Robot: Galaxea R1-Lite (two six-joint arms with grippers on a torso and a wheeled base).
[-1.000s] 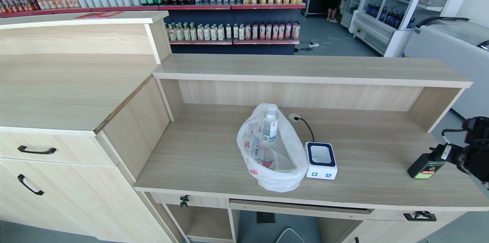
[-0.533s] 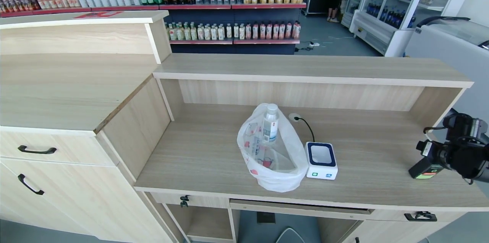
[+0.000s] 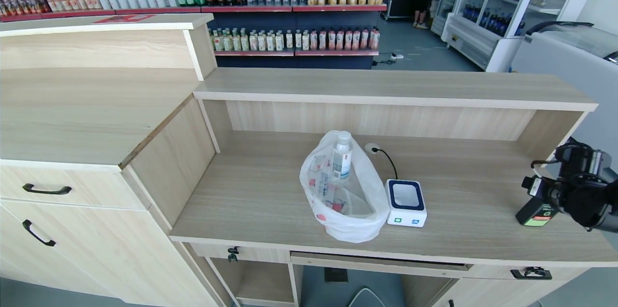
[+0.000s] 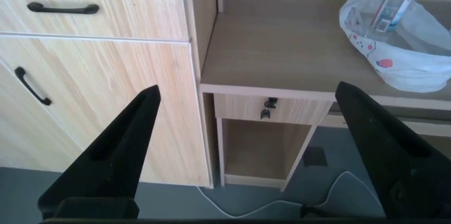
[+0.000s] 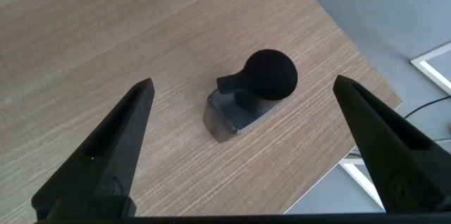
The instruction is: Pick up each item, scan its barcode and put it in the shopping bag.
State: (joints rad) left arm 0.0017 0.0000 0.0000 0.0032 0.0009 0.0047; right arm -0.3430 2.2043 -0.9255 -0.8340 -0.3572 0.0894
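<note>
Right pincer (image 5: 243, 81) is being held spread wide above the worktop (image 5: 84, 27) — left pincer (image 4: 246, 89) likewise, facing the drawers (image 4: 106, 13).

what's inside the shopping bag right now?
One clear bottle with a white cap stands in the shopping bag, neck above the rim. The bag's folds cover part of the bottom, so anything flat there can't be seen.

Lighting bright and even. Soft shadow in the recess at the rear of the worktop (image 3: 270, 191). Shopping bag (image 3: 338, 230) reflects brightly. Head view: straight edges bow towards the borders.
</note>
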